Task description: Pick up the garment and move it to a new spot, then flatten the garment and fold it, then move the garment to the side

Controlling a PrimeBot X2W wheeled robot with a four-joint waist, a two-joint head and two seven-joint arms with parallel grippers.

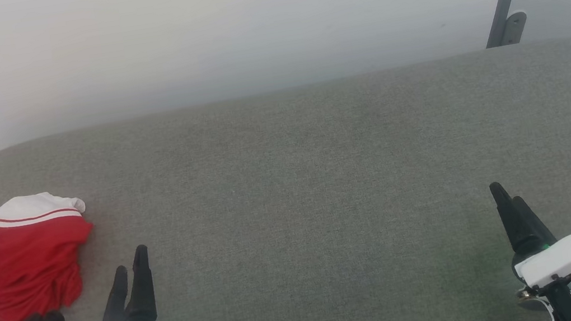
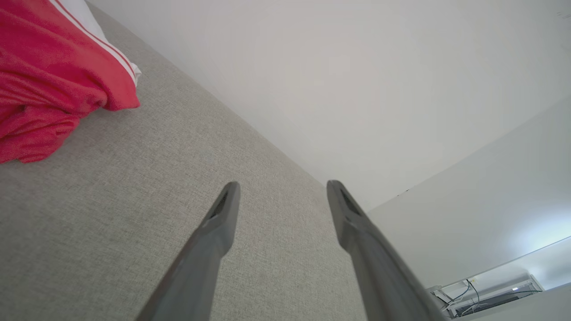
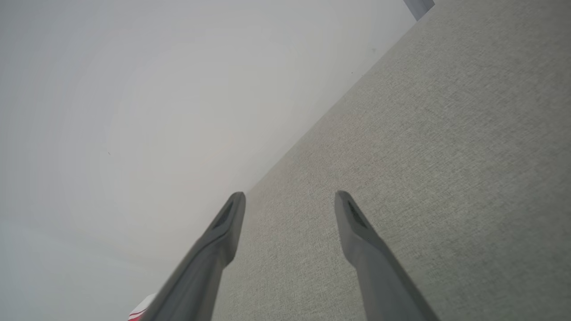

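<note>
my left gripper (image 1: 131, 261) and right gripper (image 1: 505, 194) hover with jaws wide and empty. the shirt (image 1: 18, 263) lies crumpled at the left edge of the table (image 1: 294, 182); a shallow pinch could drag it off.

no text, label, brand, number or sign can be read in any view. the folds of the shirt (image 1: 13, 269) that show carry plain red cloth and a white-and-red stripe, with no lettering to read.
</note>
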